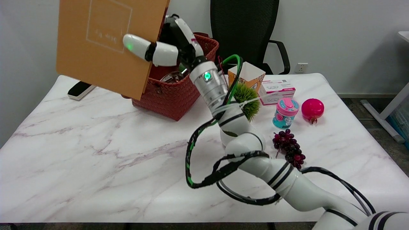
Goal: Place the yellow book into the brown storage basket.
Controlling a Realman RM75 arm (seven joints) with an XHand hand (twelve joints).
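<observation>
white marble-pattern table (96,166) with grey-pink veins; pale wall, two black mesh chairs (246,28) behind, wall socket (300,67) at right. robot hand (159,48) clamped on the yellow book (105,41), raised in the air, tilted, in front of the brown storage basket (174,95). also on table: small green plant (246,97), popcorn box (247,75), tissue pack (276,91), pink-lidded cup (285,112), pink ball (312,109), grapes (289,148), black-and-white device (80,90).

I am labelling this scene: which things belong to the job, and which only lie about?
Job: yellow book, held up by the right hand; brown storage basket.

Lying about: potted plant, popcorn box, tissue box, pink-lidded jar, pink ball, grapes.
</observation>
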